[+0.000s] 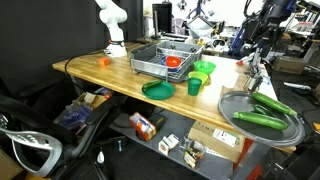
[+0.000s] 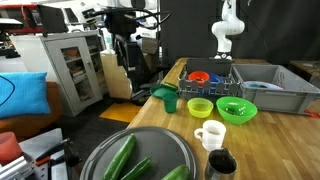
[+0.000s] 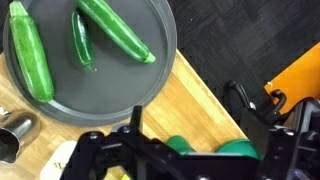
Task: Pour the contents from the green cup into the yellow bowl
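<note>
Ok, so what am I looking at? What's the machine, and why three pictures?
It is one robot arm, steered by a person. Two pictures come from cameras standing around the wooden table; the third is from a camera on the arm's wrist, looking down past its tool. On the table: a gray tray with long green vegetables, a dish rack, a green plate, the green cup, the yellow bowl and a brighter green bowl. I see nothing held in the tool; whether it is open or shut is unclear.
</note>
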